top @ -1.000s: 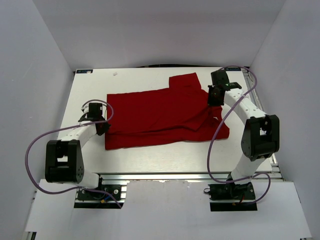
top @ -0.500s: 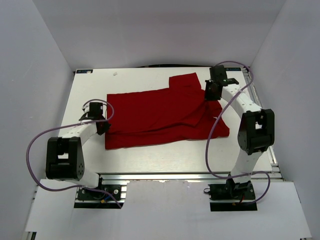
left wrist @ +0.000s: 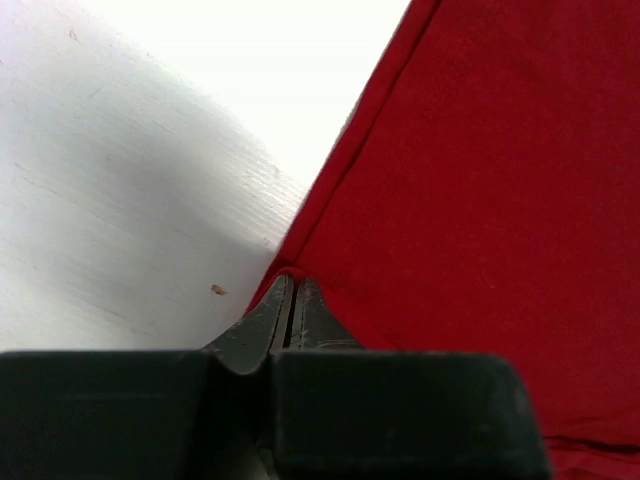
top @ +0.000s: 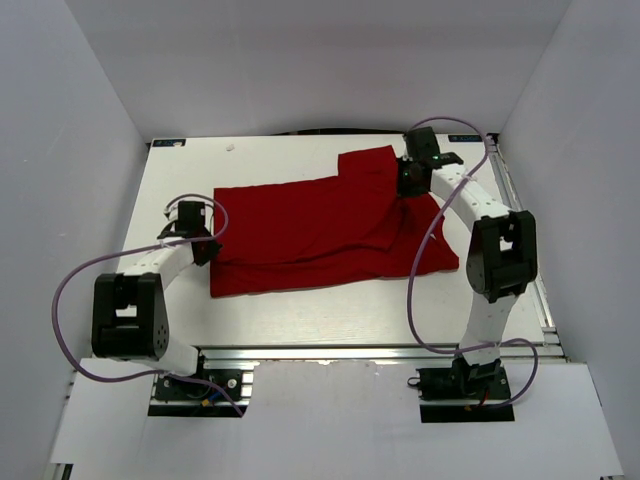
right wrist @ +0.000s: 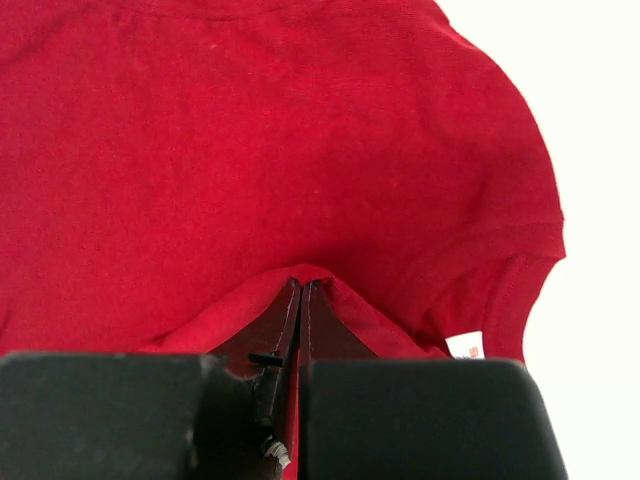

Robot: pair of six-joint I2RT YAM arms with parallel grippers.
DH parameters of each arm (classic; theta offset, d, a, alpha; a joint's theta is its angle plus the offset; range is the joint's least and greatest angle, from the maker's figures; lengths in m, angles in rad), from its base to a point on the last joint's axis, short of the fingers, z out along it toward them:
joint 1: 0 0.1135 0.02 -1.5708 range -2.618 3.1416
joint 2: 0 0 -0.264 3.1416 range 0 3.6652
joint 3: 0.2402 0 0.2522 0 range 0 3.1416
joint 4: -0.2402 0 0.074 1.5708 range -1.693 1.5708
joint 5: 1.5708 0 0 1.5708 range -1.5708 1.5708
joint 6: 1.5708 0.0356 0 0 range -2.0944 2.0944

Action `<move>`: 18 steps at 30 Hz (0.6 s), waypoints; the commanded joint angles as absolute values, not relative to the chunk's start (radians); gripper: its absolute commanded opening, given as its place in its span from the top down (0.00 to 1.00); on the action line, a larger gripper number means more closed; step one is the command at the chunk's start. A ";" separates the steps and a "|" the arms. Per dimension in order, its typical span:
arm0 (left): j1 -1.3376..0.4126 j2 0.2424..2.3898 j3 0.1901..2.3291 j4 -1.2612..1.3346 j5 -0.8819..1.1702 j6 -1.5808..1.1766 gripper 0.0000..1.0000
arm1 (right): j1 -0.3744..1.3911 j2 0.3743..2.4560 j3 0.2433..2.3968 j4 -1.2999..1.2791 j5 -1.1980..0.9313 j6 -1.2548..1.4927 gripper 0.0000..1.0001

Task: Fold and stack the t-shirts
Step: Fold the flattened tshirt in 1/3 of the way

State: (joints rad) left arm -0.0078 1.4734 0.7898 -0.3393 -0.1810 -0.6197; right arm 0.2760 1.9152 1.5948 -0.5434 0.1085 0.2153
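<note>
The bright red t-shirt (top: 310, 225) lies spread on the white table (top: 300, 310), partly folded over itself, with one sleeve (top: 368, 162) pointing to the far side. My left gripper (top: 204, 250) is shut on the shirt's left edge; in the left wrist view its jaws (left wrist: 291, 283) pinch the red hem (left wrist: 340, 150). My right gripper (top: 408, 182) is shut on the shirt's right part near the far sleeve and holds a fold lifted; in the right wrist view red cloth (right wrist: 300, 150) drapes over the closed jaws (right wrist: 302, 285). A small white label (right wrist: 466, 345) shows.
White walls enclose the table on the left, right and far sides. A metal rail (top: 350, 352) runs along the near edge by the arm bases. Purple cables (top: 70, 290) loop beside both arms. A small speck (left wrist: 217, 290) lies on the table by the left jaws.
My right gripper has moved toward the far side and left, pulling the shirt's right part up and over with it. My left gripper has stayed in place, still holding the left edge.
</note>
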 commanded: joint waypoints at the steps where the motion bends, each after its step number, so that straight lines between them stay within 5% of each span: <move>1: -0.002 1.459 0.842 -0.344 -0.178 -0.604 0.87 | 0.291 1.925 1.635 -0.540 0.167 0.189 0.98; 6: -0.002 1.384 0.885 -0.353 -0.213 -0.610 0.58 | 0.293 1.864 1.624 -0.503 0.221 0.195 0.44; 8: -0.002 1.362 0.899 -0.342 -0.230 -0.615 0.47 | 0.293 1.849 1.646 -0.491 0.244 0.186 0.29; 13: -0.003 1.361 1.029 -0.382 -0.245 -0.592 0.39 | 0.295 1.827 1.730 -0.485 0.247 0.155 0.23; 18: -0.002 1.353 1.130 -0.478 -0.284 -0.557 0.36 | 0.293 1.775 1.712 -0.541 0.294 0.153 0.28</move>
